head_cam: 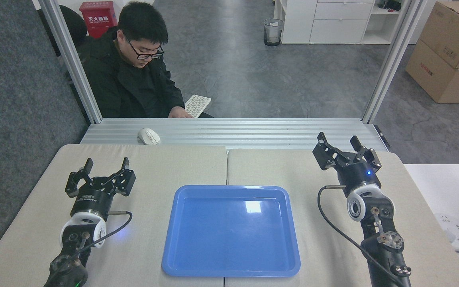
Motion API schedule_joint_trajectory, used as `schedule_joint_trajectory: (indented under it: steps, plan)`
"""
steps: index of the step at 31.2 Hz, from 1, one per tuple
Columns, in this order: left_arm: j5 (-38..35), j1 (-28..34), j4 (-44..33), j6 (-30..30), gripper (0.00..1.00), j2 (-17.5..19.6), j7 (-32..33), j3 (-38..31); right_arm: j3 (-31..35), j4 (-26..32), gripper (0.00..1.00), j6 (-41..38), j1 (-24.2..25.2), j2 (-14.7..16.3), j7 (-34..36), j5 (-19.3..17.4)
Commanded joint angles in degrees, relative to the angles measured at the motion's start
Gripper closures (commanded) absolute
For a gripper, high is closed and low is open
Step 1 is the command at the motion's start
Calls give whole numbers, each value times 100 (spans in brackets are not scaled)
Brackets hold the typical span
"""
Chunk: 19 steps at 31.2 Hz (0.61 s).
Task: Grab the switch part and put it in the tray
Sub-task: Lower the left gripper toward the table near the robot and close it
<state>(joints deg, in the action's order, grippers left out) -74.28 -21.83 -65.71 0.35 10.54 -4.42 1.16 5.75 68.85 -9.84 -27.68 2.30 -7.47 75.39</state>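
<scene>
The glossy blue tray (181,255) lies in the middle of the table with nothing in it. No switch part shows anywhere in the head view. My left gripper (106,164) stands open to the left of the tray, its fingers pointing away from me and holding nothing. On the other side of the tray, my right gripper (338,139) is open as well, raised near the table's far right, with nothing between its fingers.
A white computer mouse (148,136) rests on the aluminium ledge (253,131) behind the table. A person in black (130,83) sits beyond it by a white keyboard (197,105). A white power strip (452,233) lies off the table's right edge.
</scene>
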Motion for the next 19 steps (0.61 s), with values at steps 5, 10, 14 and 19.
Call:
schedule_joint_trajectory:
  steps: [5,10,14,19]
  plan:
    - [-34,846,58,-44,0,19,-103,-309,13,-3,0,-1,0,8,0,-6]
    - [-43,1022,304,-44,0,19,-340,-485,13,-3,0,-1,0,16,0,-7]
    - [-51,1154,287,-88,0,10,-358,-502,13,-12,0,-1,0,16,0,-7]
    - [-78,1146,550,-97,0,19,-358,-441,13,-12,0,-1,0,16,0,-7]
